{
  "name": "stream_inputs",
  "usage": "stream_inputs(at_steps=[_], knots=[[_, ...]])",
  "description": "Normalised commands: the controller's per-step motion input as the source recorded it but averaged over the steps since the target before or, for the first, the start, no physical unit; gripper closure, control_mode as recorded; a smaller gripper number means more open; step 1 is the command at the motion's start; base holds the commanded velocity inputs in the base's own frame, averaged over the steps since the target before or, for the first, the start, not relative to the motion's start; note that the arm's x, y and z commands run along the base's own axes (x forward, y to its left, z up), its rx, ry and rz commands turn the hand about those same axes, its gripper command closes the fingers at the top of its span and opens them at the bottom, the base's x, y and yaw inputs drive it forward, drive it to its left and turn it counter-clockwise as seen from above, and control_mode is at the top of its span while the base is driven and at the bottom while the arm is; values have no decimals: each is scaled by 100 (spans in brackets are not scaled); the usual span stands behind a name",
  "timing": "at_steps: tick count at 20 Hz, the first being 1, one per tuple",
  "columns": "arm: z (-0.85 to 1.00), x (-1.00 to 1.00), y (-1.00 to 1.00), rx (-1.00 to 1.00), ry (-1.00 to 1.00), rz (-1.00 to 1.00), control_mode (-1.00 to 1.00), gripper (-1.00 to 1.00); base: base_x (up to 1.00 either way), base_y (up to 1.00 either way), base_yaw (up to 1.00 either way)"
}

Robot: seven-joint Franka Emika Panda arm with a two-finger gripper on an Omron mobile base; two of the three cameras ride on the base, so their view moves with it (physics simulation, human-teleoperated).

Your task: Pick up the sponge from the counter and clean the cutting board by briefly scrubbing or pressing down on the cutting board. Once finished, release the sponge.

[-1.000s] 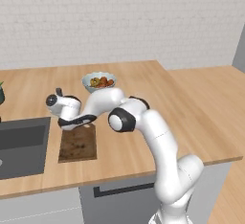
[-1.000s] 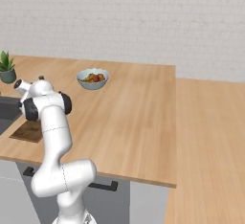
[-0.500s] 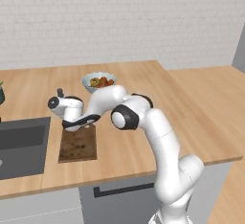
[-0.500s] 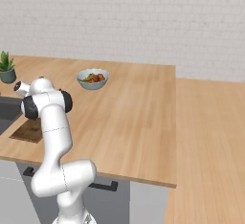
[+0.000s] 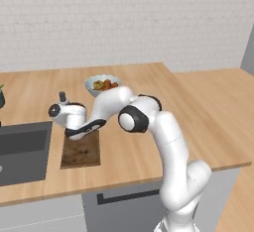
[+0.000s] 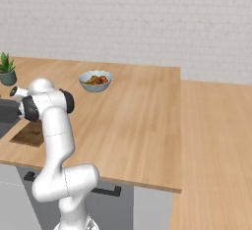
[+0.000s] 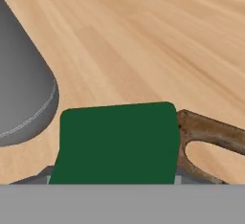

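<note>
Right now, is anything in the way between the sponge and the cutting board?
No, nothing I can see is in the way. In the hand view, the sponge is right next to the cutting board, at the end with the handle hole.

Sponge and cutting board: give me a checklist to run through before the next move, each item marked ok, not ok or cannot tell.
1. Sponge close in front of the hand camera, green face toward it: ok.
2. Gripper firmly shut on the sponge: cannot tell; fingertips are hidden behind it.
3. Hand over the cutting board: ok; the wrist sits at its far end in the left base view.
4. Sponge pressed on the board: cannot tell; the board's handle hole lies beside it.
5. Bowl away from the scrub area on the counter: ok.
6. Sink beside the board, arm not over it: ok.
</note>
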Motion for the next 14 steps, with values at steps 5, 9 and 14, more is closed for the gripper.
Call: stream_inputs(at_steps=[5, 9, 14], knots=[[-67, -97, -7, 0, 0, 0, -100, 100, 0, 0, 0], [-62, -100, -30, 0, 3, 2, -100, 100, 0, 0, 0], [-70, -100, -44, 0, 0, 5, -100, 100, 0, 0, 0]])
